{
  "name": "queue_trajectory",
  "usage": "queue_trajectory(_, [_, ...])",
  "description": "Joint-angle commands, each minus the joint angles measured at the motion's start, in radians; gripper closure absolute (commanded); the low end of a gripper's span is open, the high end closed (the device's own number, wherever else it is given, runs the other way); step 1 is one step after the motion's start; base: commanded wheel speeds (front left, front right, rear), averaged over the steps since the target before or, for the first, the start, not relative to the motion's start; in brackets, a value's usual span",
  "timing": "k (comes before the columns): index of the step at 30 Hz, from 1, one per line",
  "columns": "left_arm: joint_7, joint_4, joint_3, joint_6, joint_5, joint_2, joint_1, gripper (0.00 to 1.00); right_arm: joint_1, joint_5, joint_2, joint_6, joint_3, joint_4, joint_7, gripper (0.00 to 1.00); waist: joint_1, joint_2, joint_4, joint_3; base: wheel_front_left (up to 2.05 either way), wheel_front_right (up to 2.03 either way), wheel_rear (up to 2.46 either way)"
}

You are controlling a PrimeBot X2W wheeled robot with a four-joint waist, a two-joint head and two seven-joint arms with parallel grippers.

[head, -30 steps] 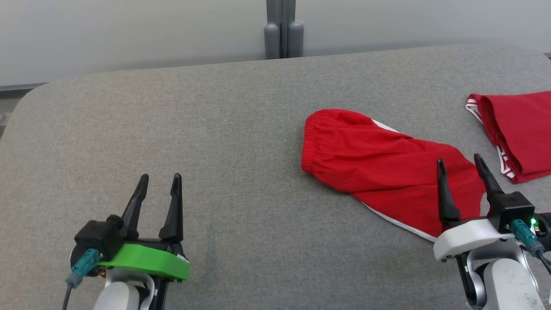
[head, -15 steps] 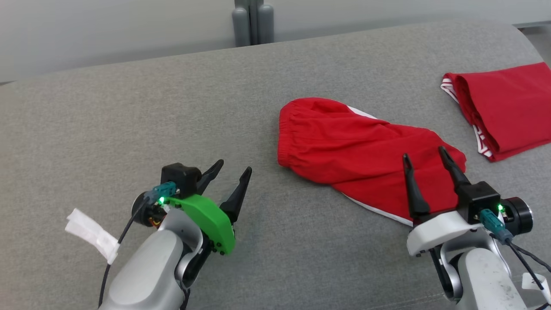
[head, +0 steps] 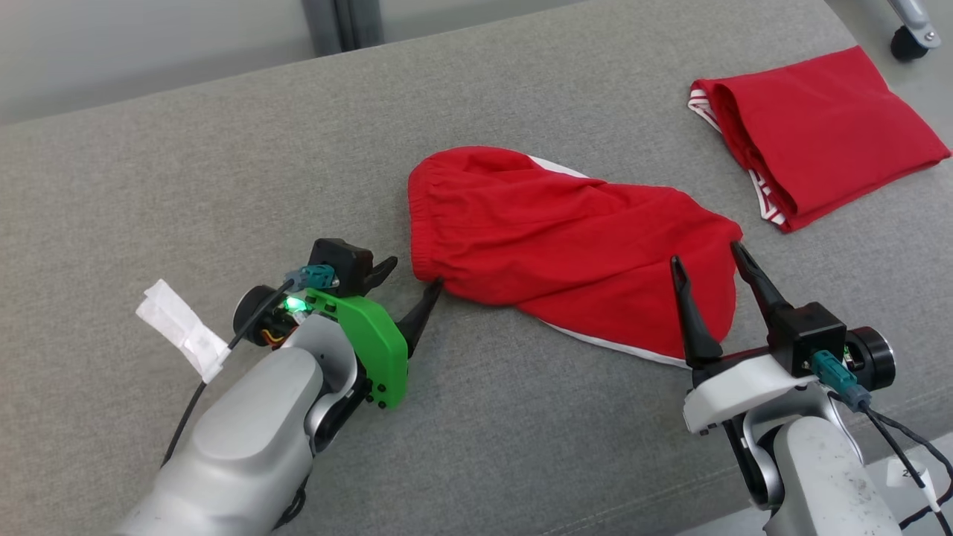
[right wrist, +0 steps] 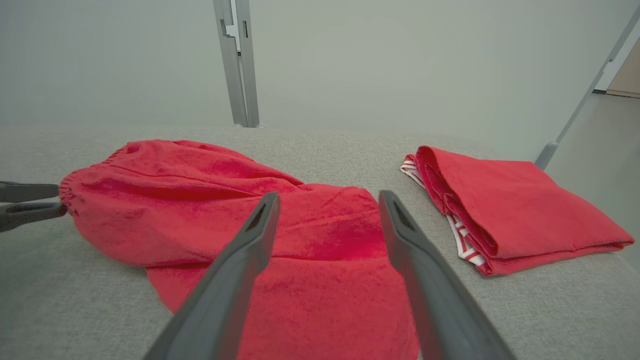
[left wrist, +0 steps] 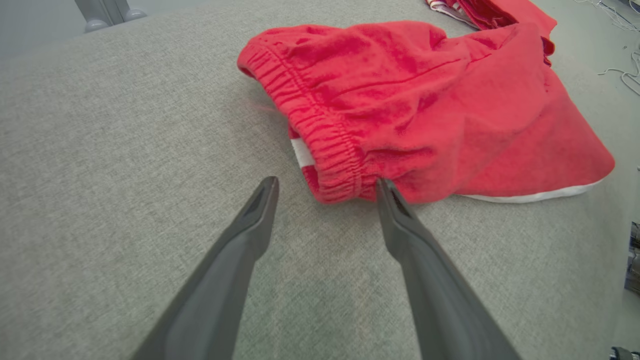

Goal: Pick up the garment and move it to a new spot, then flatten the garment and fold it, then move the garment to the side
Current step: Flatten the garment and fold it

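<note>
The garment is a pair of red shorts with white trim, lying loosely crumpled across the middle of the grey table. Its elastic waistband faces my left gripper, which stands open with one fingertip touching the waistband's near corner. In the left wrist view the left gripper straddles that corner of the garment. My right gripper is open, hovering over the garment's right leg end. The right wrist view shows the right gripper above the red cloth.
A second red garment, folded with red-and-white striped edging, lies at the table's far right. A grey post stands behind the table. A castor wheel shows at the top right. White tape hangs from my left arm's cable.
The head camera has swung right and down. My left gripper has moved right, from open table up to the waistband's corner. The right gripper stays over the leg end.
</note>
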Motion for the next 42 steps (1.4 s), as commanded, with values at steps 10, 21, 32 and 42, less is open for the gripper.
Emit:
queue_trajectory(10, [-0.078, 0.026, -0.110, -0.002, -0.111, 0.004, -0.070, 0.05, -0.009, 0.001, -0.001, -0.002, -0.002, 0.007, -0.010, 0.00, 0.0000, -0.0001, -0.014, 0.009, 0.00, 0.00, 0.00])
queue_trajectory(21, [-0.148, -0.078, -0.237, -0.002, -0.279, 0.034, -0.075, 1.00, 0.001, -0.009, -0.002, -0.002, -0.031, -0.007, -0.003, 0.00, 0.0000, -0.0001, 0.049, 0.002, 0.00, 0.00, 0.00])
queue_trajectory(32, [-0.180, -0.397, -0.285, -0.002, -0.444, 0.184, 0.088, 1.00, 0.033, -0.037, -0.002, -0.002, -0.073, -0.040, 0.021, 0.00, 0.0000, -0.0001, 0.210, -0.033, 0.00, 0.00, 0.00])
queue_trajectory(42, [-0.148, -0.615, -0.253, 0.053, -0.560, 0.255, 0.173, 1.00, 0.039, -0.025, -0.002, -0.002, -0.056, -0.067, 0.039, 0.00, 0.0000, -0.0001, 0.260, -0.037, 0.00, 0.00, 0.00])
